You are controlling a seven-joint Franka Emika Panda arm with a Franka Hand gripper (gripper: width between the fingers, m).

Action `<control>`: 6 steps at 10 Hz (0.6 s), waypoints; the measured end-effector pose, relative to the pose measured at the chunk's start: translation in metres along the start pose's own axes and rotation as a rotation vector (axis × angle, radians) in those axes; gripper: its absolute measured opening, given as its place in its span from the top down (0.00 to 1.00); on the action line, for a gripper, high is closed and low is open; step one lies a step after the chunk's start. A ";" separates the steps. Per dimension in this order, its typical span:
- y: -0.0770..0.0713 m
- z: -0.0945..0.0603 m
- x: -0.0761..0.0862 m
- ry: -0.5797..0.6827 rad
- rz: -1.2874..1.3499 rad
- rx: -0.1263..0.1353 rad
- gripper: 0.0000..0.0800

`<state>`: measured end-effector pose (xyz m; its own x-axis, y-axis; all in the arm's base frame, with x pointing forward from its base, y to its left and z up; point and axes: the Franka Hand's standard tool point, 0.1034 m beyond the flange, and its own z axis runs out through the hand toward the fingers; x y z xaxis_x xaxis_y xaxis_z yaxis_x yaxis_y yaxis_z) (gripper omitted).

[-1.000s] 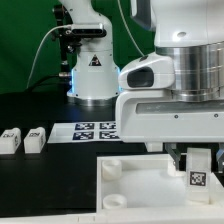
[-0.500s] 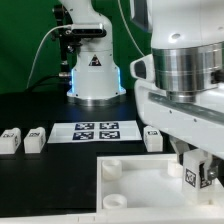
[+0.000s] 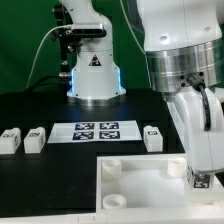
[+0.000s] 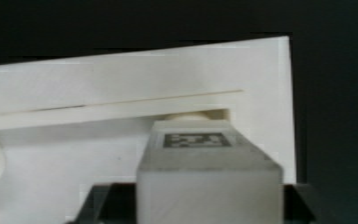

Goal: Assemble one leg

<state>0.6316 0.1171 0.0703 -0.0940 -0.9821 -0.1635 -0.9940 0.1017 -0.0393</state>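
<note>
My gripper [image 3: 200, 178] is shut on one leg [image 3: 201, 182], a small white block with a square marker on its face. It holds the leg upright over the near right corner of the large white panel [image 3: 140, 180] in the exterior view. In the wrist view the leg [image 4: 202, 165] fills the gap between my dark fingers [image 4: 115, 203], with the panel [image 4: 140, 90] below it. Whether the leg touches the panel I cannot tell. Three more legs lie on the black table: two at the exterior view's left [image 3: 10, 140] [image 3: 35, 139] and one right of the marker board [image 3: 153, 138].
The marker board [image 3: 95, 131] lies flat behind the panel. The arm's white base [image 3: 95, 75] stands at the back. Round sockets [image 3: 110, 168] show at the panel's left corners. My arm's body fills the exterior view's upper right.
The wrist has turned and the arm's body has swung away to the right, uncovering the leg beside the marker board. The held leg has stayed at the same height over the panel's right corner.
</note>
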 end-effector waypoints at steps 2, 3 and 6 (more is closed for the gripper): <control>-0.001 0.002 -0.002 0.002 -0.244 0.013 0.34; -0.001 0.002 -0.001 0.005 -0.423 0.011 0.23; 0.001 0.002 -0.004 0.003 -0.792 -0.021 0.19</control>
<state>0.6311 0.1216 0.0688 0.6419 -0.7613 -0.0914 -0.7659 -0.6309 -0.1243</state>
